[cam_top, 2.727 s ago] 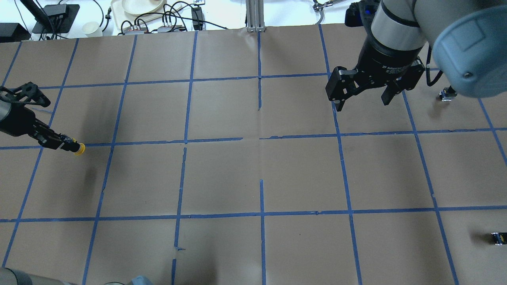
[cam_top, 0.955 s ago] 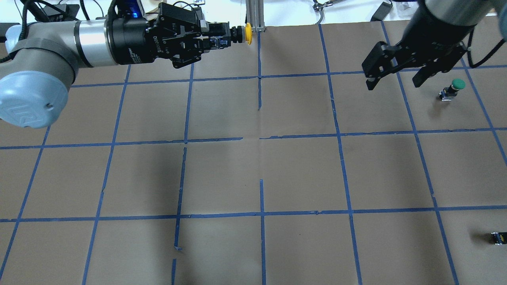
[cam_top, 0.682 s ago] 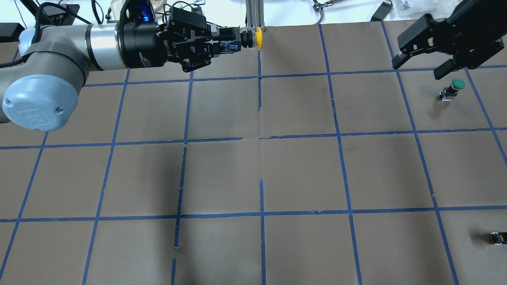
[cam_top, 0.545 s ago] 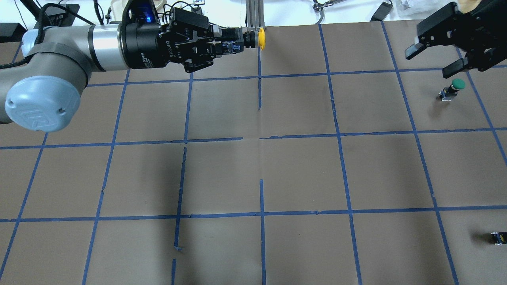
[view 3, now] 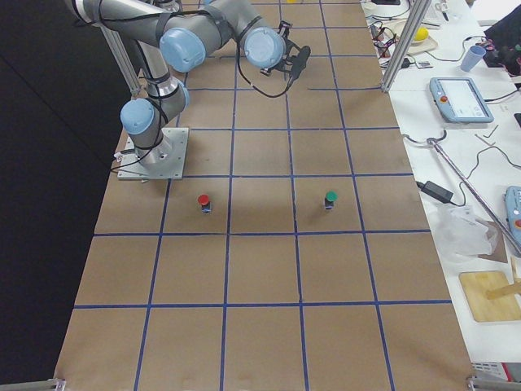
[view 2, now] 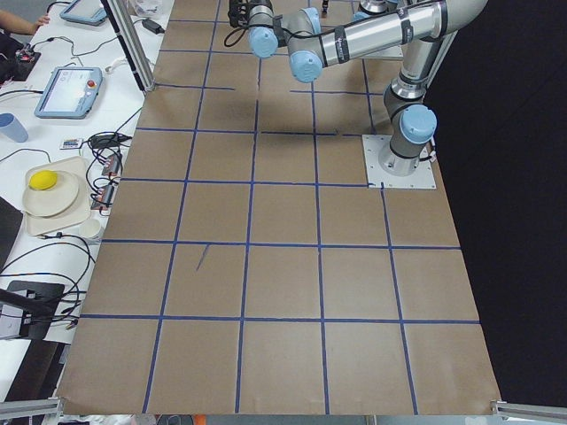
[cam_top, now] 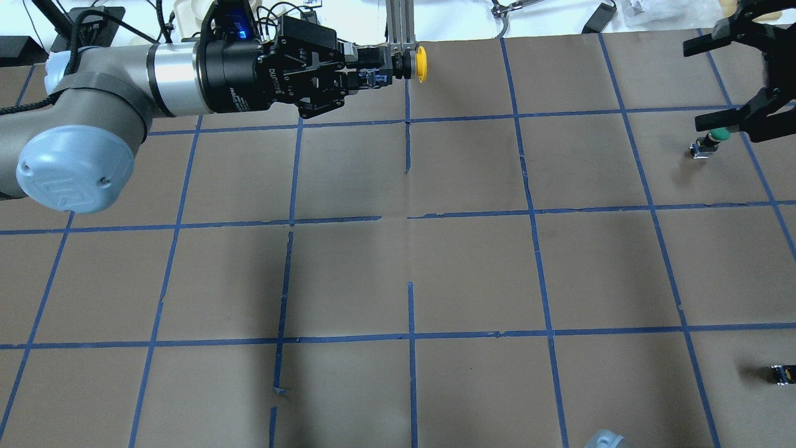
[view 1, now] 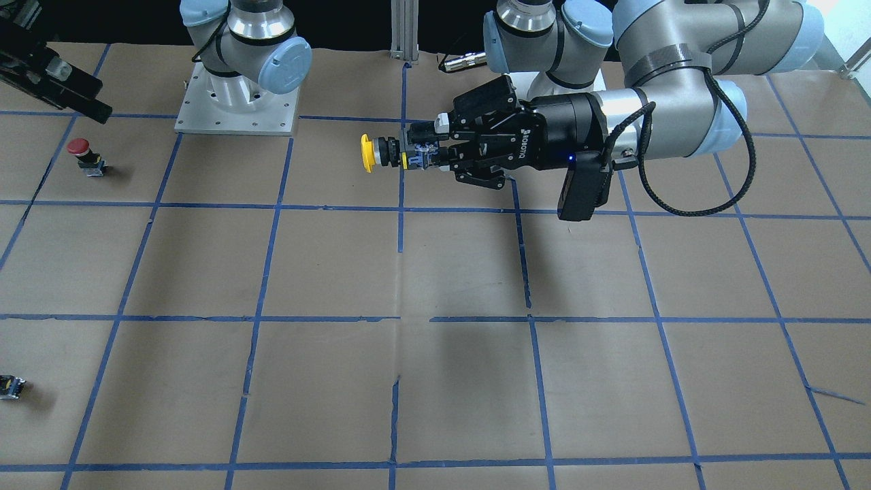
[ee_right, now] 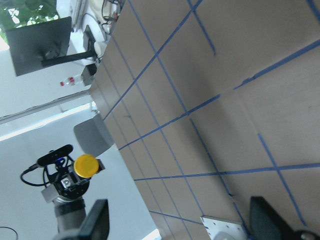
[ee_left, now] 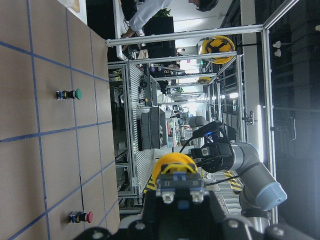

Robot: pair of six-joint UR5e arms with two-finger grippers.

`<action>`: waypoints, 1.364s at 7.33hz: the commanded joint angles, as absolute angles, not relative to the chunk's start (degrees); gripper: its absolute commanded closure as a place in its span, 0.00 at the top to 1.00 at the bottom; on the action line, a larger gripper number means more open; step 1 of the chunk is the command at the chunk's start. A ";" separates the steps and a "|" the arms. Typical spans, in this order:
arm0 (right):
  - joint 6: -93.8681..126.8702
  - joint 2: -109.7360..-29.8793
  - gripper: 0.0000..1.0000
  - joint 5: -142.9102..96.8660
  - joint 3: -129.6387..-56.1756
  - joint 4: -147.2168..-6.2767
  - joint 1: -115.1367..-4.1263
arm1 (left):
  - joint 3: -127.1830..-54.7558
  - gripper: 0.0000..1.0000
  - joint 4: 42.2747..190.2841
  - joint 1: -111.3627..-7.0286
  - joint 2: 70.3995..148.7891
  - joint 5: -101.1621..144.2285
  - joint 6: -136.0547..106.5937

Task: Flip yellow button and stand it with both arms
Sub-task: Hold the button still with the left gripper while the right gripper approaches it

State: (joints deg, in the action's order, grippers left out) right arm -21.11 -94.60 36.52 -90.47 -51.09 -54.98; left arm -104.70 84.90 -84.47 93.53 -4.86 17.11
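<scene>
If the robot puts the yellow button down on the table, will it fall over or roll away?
Probably stiff: the yellow button sticks straight out of the left gripper without drooping. Its cap is round and wider than its body, so lying down it may roll a bit. Stood upright, it looks tippy.

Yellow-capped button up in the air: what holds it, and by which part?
The left claw grips the yellow-capped push-button by its black-grey body; the cap sticks out free.

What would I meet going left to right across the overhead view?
Blue joint cap → left gripper → yellow button → green button → small black part.
</scene>
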 commanded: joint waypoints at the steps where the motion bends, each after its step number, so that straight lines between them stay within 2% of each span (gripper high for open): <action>1: -22.84 -94.05 1.00 23.80 -93.16 -49.56 -63.93 | -104.85 0.15 84.03 -85.78 93.69 -4.92 17.14; 7: -23.73 -87.02 1.00 13.62 -93.34 -57.13 -77.67 | -104.77 0.15 82.45 -86.04 93.60 -5.01 17.23; 10: -23.38 -85.27 0.99 13.71 -93.51 -56.43 -79.01 | -104.77 0.15 81.92 -86.04 93.52 -5.01 17.14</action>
State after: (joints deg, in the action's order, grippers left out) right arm -23.57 -86.42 13.69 -93.40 -56.51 -78.47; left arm -104.82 82.30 -86.04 93.58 -5.01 17.15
